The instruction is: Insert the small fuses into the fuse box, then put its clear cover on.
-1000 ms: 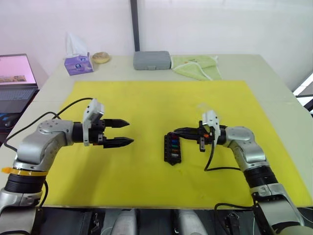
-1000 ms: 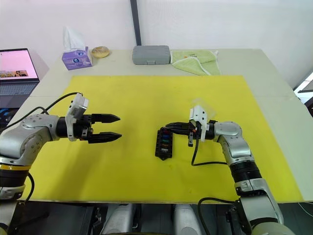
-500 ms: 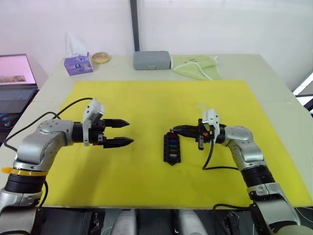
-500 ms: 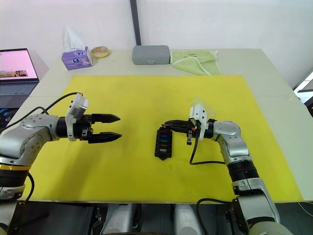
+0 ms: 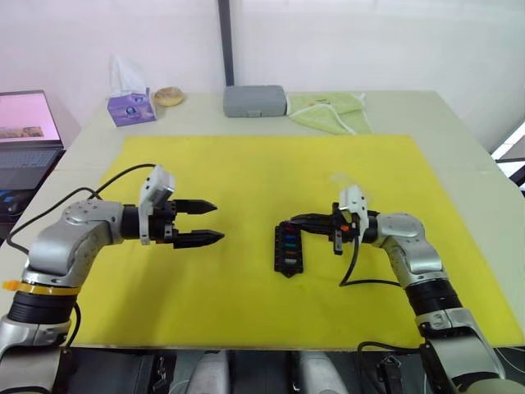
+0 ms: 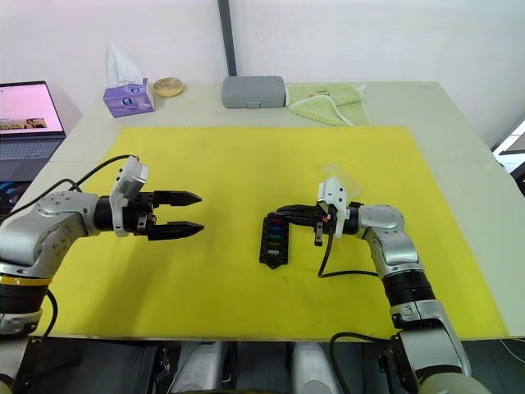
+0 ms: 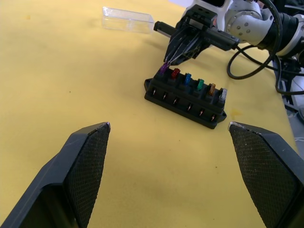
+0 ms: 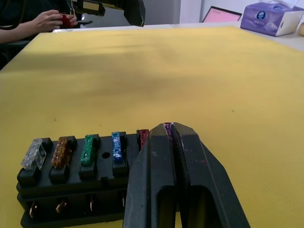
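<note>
From the head camera, you have the fuse box (image 5: 289, 249) lying near the middle of the yellow mat (image 5: 246, 164), with the right gripper (image 5: 289, 222) reaching in at its far end. The left gripper (image 5: 215, 222) hangs well apart to the left, fingers spread wide and empty. Beyond the mat sit a grey case (image 5: 255, 100), a green cloth (image 5: 330, 111) and a tissue box (image 5: 130, 107), none of them in play.

In the left wrist view, you see the box's row holding a red, a blue, a green, an amber and a clear fuse, all seated upright. The purple fuse (image 7: 164, 68) is pinched in the right gripper's closed tips right at the last slot on the end; whether it is fully seated you cannot tell. The clear cover (image 7: 128, 19) lies on the mat just behind that gripper, apart from the box.

In the right wrist view, your fingers are narrow, clamped on the purple fuse beside the red one. A person's hand (image 8: 45, 21) shows beyond the far edge of the mat.

You look to be on the last fuse. Next calls for pressing it straight down into its slot, letting go, then fetching the cover and setting it square over the row.
</note>
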